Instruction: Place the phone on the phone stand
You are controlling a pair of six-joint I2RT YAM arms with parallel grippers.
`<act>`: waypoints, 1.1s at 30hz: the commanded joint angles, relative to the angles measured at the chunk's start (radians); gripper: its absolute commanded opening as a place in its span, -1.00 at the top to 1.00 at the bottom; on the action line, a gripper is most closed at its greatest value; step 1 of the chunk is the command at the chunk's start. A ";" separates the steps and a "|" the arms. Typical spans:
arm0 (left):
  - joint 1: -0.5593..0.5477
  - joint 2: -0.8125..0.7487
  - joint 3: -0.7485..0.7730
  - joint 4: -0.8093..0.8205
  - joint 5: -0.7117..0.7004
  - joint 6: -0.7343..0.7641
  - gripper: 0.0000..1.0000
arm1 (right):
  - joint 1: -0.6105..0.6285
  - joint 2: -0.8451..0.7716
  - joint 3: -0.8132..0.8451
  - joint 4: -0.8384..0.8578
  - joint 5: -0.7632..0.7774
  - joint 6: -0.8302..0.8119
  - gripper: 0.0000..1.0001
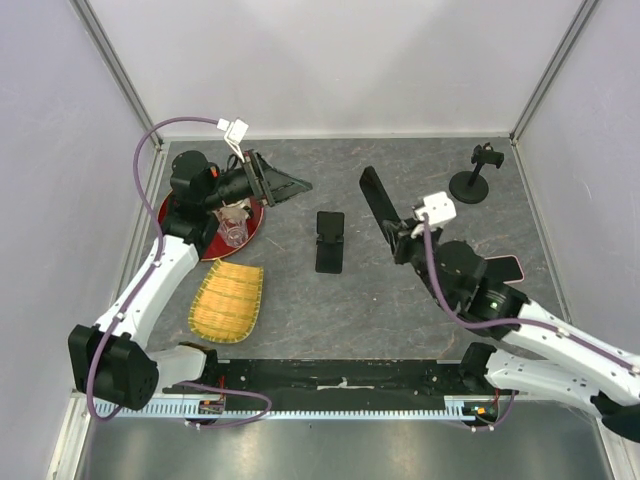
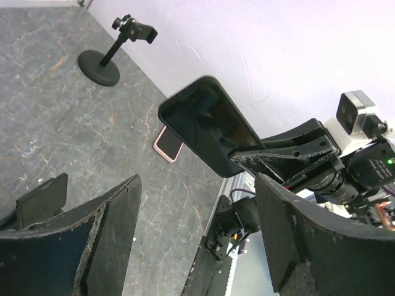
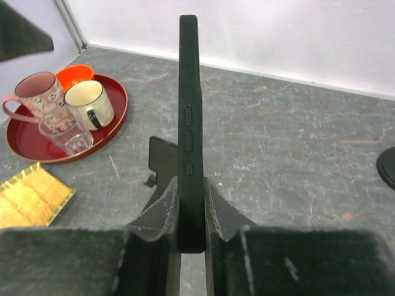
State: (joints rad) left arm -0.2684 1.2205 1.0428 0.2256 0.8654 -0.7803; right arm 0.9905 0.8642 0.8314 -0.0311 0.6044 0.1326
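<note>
Pale lilac walls [image 1: 330,60] close in a grey, marbled desk [image 1: 330,320] seen from above. Two white robot arms reach in from the near edge.

The right claw [image 1: 398,235] is pinched onto the lower end of a black phone [image 1: 375,200], holding it lifted off the desk and tilted. In the right wrist view the phone stands edge-on between the two fingers, with three side buttons showing. In the left wrist view its screen is dark.

The black phone stand [image 1: 330,240] sits near the middle of the desk, just left of the held phone and apart from it. The phone is not on it.

The left claw [image 1: 292,186] is spread wide and holds nothing. It hovers beside a round red tray [image 1: 256,222] at the far left. The tray carries a pink mug [image 3: 37,94] with a printed pattern too small to read, a white mug [image 3: 88,103] with a dark mark, an orange bowl [image 3: 73,74] and a clear glass [image 3: 65,137]. A yellow bamboo mat [image 1: 228,300] lies in front of the tray.

Near the far right corner stands a black clamp mount [image 1: 476,180] on a round base. A pink-cased phone [image 1: 508,266] lies flat at the right, partly hidden by the right arm.
</note>
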 commanded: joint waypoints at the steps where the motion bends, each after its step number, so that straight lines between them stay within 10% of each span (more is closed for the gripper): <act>1: -0.025 0.002 0.062 -0.037 0.007 0.137 -0.56 | 0.005 -0.120 -0.031 -0.119 -0.110 0.039 1.00; 16: -0.215 -0.043 0.077 -0.163 0.627 0.586 -0.51 | 0.005 -0.086 0.169 -0.512 -0.768 -0.002 1.00; 33: -0.382 0.054 0.178 -0.550 0.546 0.841 -0.48 | 0.004 -0.005 0.373 -0.559 -0.888 -0.085 1.00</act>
State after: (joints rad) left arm -0.6167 1.2831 1.1339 -0.1349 1.4395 -0.1398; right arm 0.9928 0.8368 1.1027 -0.6323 -0.2943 0.0811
